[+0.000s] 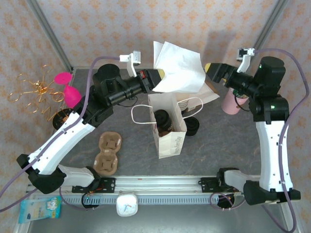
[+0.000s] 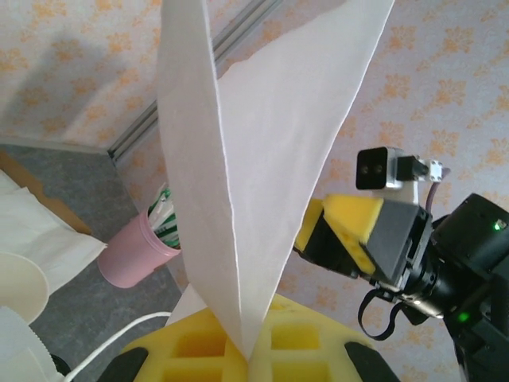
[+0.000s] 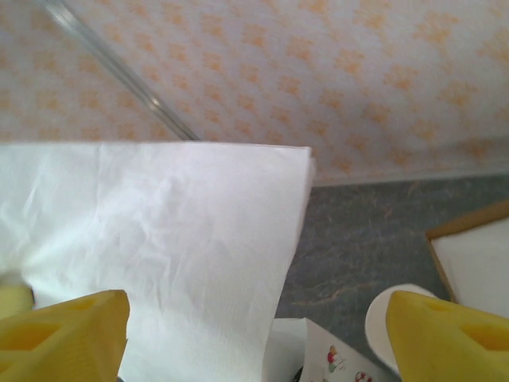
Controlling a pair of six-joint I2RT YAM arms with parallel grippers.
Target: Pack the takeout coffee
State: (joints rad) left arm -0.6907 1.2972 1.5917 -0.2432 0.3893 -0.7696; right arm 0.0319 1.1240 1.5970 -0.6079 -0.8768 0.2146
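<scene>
The takeout coffee [image 1: 163, 119], a cup with a black lid, stands inside the open white paper bag [image 1: 170, 138] at the table's middle. Above the bag hangs a white napkin [image 1: 181, 73]. My left gripper [image 1: 160, 74] is shut on the napkin's left edge. In the left wrist view the sheet [image 2: 238, 159] rises from between the yellow pads [image 2: 191, 350]. My right gripper [image 1: 210, 69] stands open at the napkin's right corner. In the right wrist view its yellow fingertips [image 3: 64, 334] are spread wide, with the napkin [image 3: 159, 255] across the left of the gap.
A pink cup [image 1: 232, 103] of packets stands under the right arm. Lidless cups [image 1: 183, 104] and a black lid [image 1: 193, 127] sit right of the bag. One cardboard cup carrier lies front left. A pink object [image 1: 68, 90] and gold wire [image 1: 36, 92] lie far left.
</scene>
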